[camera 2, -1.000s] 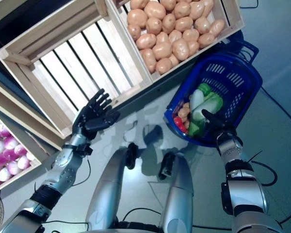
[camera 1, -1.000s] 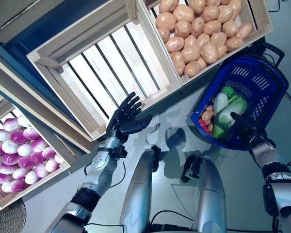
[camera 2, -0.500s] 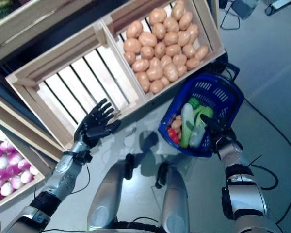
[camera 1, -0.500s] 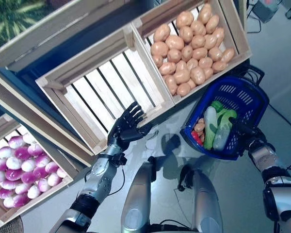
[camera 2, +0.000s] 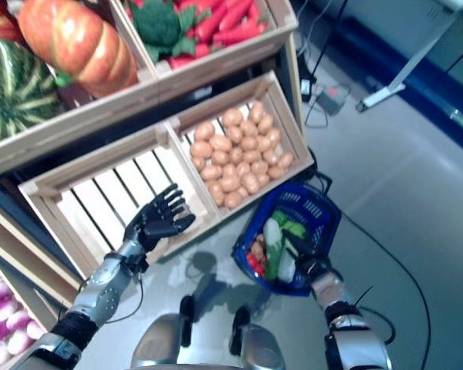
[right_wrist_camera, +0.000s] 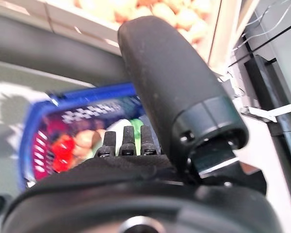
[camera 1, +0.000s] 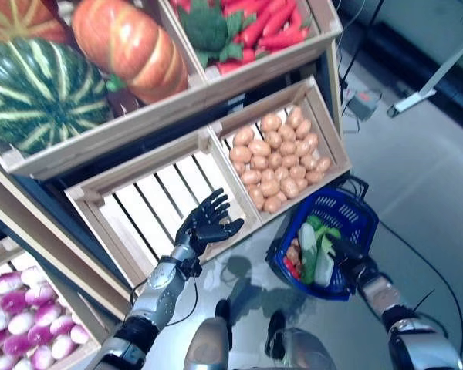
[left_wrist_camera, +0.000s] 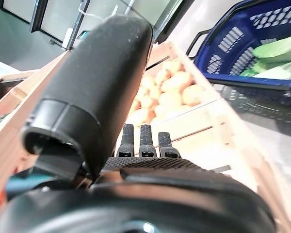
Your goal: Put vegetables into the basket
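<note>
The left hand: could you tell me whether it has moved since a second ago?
Yes. The left hand still hovers open at the empty crate's near rim, near the potato crate; but it has moved up and across.

blue basket (camera 1: 364, 218) | on floor | vegetables (camera 1: 312, 250) inside, mixed

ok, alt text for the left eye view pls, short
A blue basket holding green, white and red vegetables sits on the floor by the robot's right hand, below a wooden crate of potatoes. The open left hand hovers, holding nothing, over an empty slatted crate. Above are a watermelon, a pumpkin and red peppers.
</note>
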Controlling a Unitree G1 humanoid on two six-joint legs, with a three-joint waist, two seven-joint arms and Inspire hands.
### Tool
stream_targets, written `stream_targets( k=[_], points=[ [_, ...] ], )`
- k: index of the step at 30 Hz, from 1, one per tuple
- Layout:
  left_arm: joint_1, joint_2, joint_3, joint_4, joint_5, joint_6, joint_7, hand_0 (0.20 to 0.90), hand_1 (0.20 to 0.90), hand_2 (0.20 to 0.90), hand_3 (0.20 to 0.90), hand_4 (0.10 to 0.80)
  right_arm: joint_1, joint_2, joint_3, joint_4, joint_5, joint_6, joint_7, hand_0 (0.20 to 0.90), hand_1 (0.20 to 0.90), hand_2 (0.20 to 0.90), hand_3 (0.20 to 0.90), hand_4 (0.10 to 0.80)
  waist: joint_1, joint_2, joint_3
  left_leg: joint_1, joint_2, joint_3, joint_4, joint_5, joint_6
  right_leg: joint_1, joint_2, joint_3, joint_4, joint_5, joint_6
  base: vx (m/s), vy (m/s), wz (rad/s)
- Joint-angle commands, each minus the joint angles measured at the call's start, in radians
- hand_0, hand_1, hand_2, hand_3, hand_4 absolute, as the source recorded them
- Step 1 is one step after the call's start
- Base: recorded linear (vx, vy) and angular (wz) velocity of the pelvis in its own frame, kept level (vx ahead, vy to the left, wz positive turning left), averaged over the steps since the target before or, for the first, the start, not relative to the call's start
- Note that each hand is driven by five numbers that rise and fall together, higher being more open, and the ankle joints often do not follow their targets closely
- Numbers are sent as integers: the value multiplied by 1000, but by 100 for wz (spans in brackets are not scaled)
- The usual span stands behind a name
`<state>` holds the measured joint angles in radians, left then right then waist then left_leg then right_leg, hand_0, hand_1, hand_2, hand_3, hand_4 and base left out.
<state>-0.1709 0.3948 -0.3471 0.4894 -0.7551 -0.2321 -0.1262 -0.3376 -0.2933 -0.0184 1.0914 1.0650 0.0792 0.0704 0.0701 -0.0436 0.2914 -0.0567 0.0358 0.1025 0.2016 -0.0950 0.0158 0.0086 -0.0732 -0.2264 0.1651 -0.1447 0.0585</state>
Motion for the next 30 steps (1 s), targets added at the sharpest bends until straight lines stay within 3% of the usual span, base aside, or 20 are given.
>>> stream_targets(
  k=[1, 7, 12, 18, 26, 30],
  points=[
    [33, -65, -1, 4, 86, -45, -43, 900, 900, 900, 900, 800, 48, -9, 43, -44, -54, -73, 85, 900, 900, 900, 900, 800, -6, 12, -123, 91, -21, 27, -114, -11, 28, 58, 23, 15, -106, 80, -60, 69, 35, -6],
    [87, -100, 28, 158, 125, -43, -46, 900, 900, 900, 900, 800, 137, 72, 94, -112, -84, -114, 134, 900, 900, 900, 900, 800, -25, 23, -185, 185, -21, 29, -276, 41, 22, 120, 38, 31, -214, 118, -53, 40, 20, -7],
    [106, -148, 63, 293, 174, -47, -31, 900, 900, 900, 900, 800, 226, 134, 139, -216, -95, -196, 172, 900, 900, 900, 900, 800, -59, 29, -206, 185, -27, 24, -289, 42, 15, 131, 43, 40, -252, 136, -45, 2, 18, -5],
    [131, -193, 99, 396, 159, -18, -65, 900, 900, 900, 900, 800, 316, 173, 197, -350, -26, -255, 406, 900, 900, 900, 900, 800, -95, 32, -209, 198, -30, 39, -289, 32, 22, 138, 44, 54, -252, 131, -41, 17, 18, -5],
    [130, -240, 70, 484, 99, 30, -92, 900, 900, 900, 900, 800, 319, 224, 276, -319, 24, -283, 527, 900, 900, 900, 900, 800, -104, 50, -206, 212, -38, 28, -289, 26, 26, 153, 45, 54, -252, 116, -44, 24, 8, 0],
    [125, -261, 44, 493, 127, 2, -72, 900, 900, 900, 900, 800, 311, 234, 337, -325, -74, -274, 528, 900, 900, 900, 900, 800, -104, 59, -195, 204, -40, 18, -289, 31, 25, 149, 43, 50, -252, 113, -48, -10, 28, 0]
  ],
)
